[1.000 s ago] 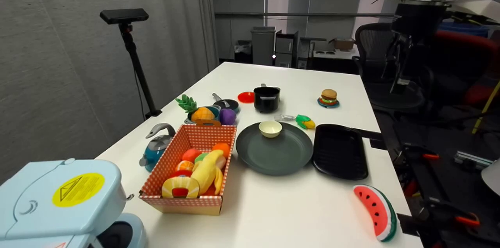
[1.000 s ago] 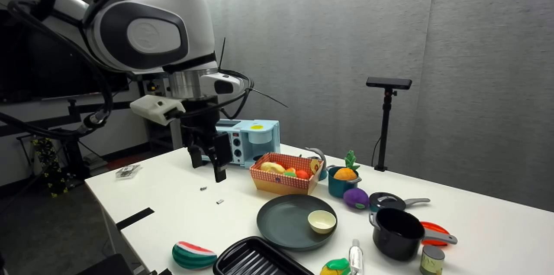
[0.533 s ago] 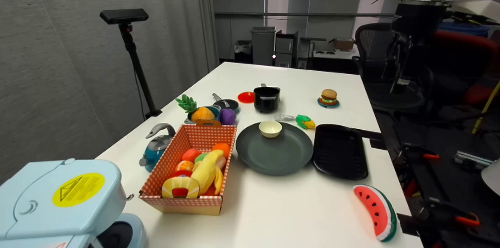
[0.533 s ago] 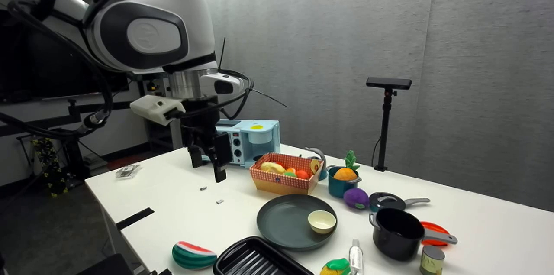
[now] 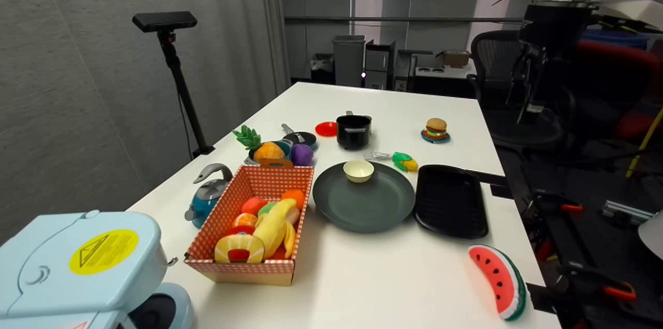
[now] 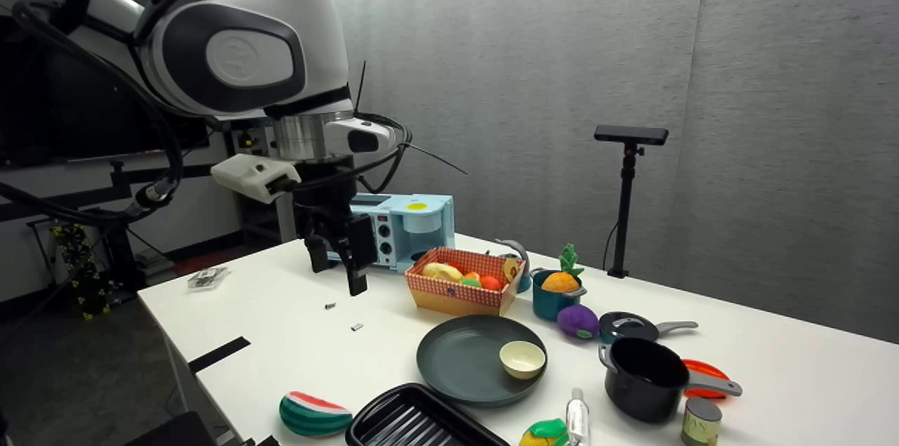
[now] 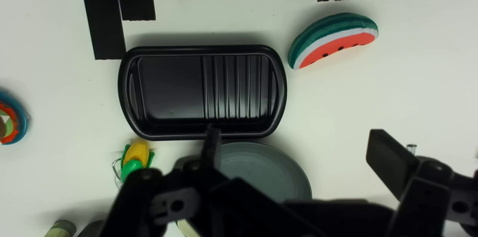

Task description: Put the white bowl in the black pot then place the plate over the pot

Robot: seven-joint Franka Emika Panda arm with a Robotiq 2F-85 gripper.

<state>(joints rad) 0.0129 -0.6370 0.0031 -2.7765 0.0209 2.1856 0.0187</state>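
The small cream-white white bowl (image 5: 358,171) (image 6: 522,359) sits upright on the plate, near its rim, in both exterior views; only a sliver (image 7: 185,229) shows in the wrist view. The large dark grey-green plate (image 5: 365,207) (image 6: 456,369) lies flat on the table; fingers partly hide it in the wrist view (image 7: 269,171). The squat black pot (image 5: 354,136) (image 6: 640,390) stands upright beyond the plate, its inside dark, its grey handle pointing away. My gripper (image 6: 338,277) is open and empty, high above the table, apart from everything; its fingers are wide apart in the wrist view (image 7: 295,138).
A black oblong tray (image 5: 450,202) (image 7: 201,91) lies beside the plate. A watermelon slice (image 7: 334,41), toy corn (image 7: 136,155) and a clear bottle (image 6: 577,414) are near. A checked fruit basket (image 6: 460,298) stands by the plate. A can (image 6: 701,421) and red disc (image 6: 704,370) sit by the pot.
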